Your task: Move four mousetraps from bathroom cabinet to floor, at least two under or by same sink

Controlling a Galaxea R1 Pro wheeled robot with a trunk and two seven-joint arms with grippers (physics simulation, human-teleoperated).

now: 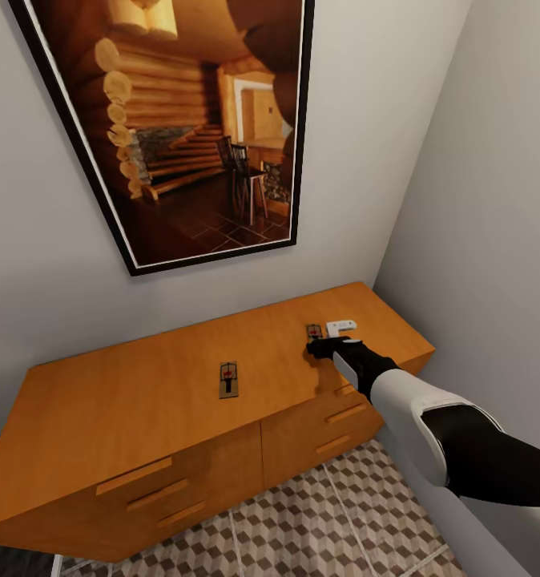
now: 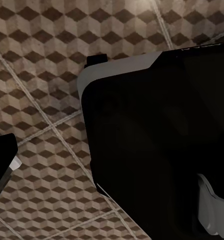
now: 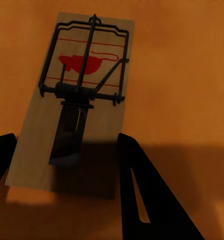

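1. A low, wide orange-brown wooden cabinet (image 1: 142, 393) with slim bar handles on its drawer fronts is standing against the grey wall, under a large black-framed picture of a log-cabin interior (image 1: 194, 120)
2. Two small flat wooden mousetraps with dark wire parts and a red mark are lying on the cabinet top: one (image 1: 228, 379) near the middle, the other (image 1: 314, 331) towards the right end
3. The right arm is reaching over the cabinet, its black right gripper (image 1: 324, 346) sitting at the near end of the right-hand mousetrap (image 3: 74, 102)
4. In the right wrist view, the two dark fingers (image 3: 141, 195) are standing spread apart, one on each side of the trap's near end, not closing on it
5. The left wrist view is looking down on the brown-and-beige cube-patterned tile floor (image 2: 37, 75) beside a dark part of the robot's body; I cannot tell the left gripper's state
6. The same floor (image 1: 326, 521) is showing in front of the cabinet
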